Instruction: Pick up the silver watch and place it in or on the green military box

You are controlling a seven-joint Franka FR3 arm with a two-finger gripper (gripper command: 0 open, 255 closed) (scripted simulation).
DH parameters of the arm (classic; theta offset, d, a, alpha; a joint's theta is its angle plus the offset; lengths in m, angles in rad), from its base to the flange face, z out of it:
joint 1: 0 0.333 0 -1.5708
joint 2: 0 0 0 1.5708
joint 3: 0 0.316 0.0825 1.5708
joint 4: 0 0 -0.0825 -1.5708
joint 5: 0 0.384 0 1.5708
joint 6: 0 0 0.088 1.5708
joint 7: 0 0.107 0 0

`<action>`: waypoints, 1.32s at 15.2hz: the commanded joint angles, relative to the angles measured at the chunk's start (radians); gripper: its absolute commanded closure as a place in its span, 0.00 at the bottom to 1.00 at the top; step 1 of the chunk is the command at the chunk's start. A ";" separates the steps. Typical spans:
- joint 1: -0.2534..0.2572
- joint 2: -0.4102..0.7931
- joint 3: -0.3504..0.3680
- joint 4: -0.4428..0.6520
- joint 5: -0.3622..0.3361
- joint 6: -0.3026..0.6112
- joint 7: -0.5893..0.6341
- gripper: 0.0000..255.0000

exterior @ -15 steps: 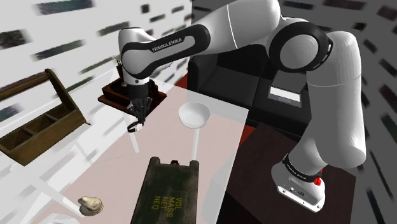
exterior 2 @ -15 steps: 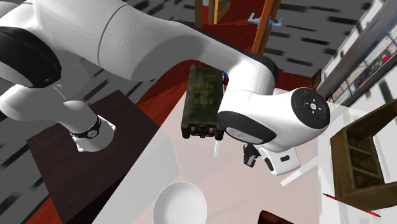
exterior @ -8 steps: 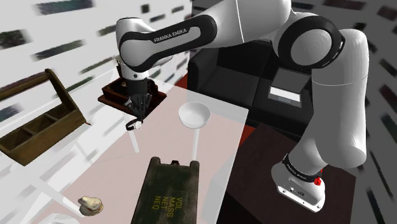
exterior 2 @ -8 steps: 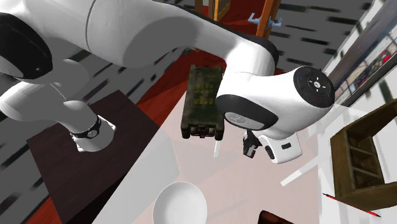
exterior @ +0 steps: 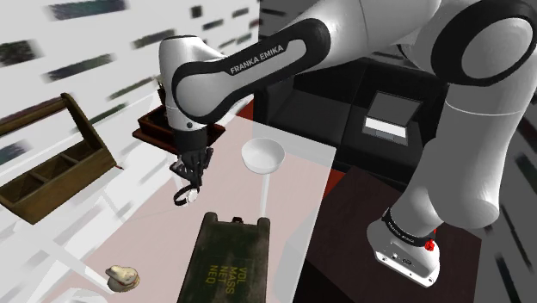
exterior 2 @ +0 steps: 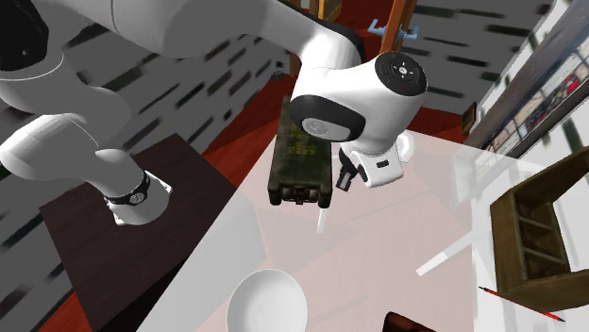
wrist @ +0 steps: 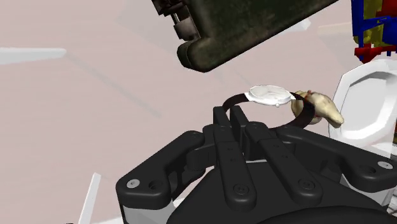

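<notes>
The 2 fingers (wrist: 224,130), nearly closed, pinch the silver watch (wrist: 270,95) by its strap; in the shoulder view the green box (exterior: 225,262) lies at its 5 o'clock.

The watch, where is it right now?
In the shoulder view the watch hangs from the fingers over the table, close to the green box's far end.

Room surroundings: table, seating, walls, floor, window
A pale pinkish table top (exterior: 228,185) occupies the centre of the shoulder view, with a black armchair (exterior: 301,108) beyond its far edge. White walls (exterior: 77,60) carry dark horizontal streaks, and a grey wall (exterior 2: 179,94) carries the same marks. The floor (exterior 2: 236,132) is red-brown. A dark-framed window (exterior 2: 543,90) sits at the second exterior view's upper right
</notes>
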 commanded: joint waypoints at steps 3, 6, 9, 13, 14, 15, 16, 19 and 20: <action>0.036 -0.088 0.032 -0.122 0.026 0.050 0.053 1.00; 0.066 -0.141 0.059 -0.194 0.045 0.082 0.097 1.00; 0.098 -0.189 0.087 -0.255 0.063 0.111 0.145 1.00; 0.143 -0.241 0.129 -0.320 0.086 0.144 0.215 1.00; 0.155 -0.252 0.140 -0.333 0.091 0.152 0.233 1.00; 0.167 -0.262 0.151 -0.345 0.096 0.160 0.252 1.00; 0.179 -0.272 0.162 -0.356 0.101 0.167 0.272 1.00; 0.206 -0.290 0.188 -0.377 0.110 0.183 0.318 1.00; 0.207 -0.282 0.189 -0.383 0.108 0.196 0.317 1.00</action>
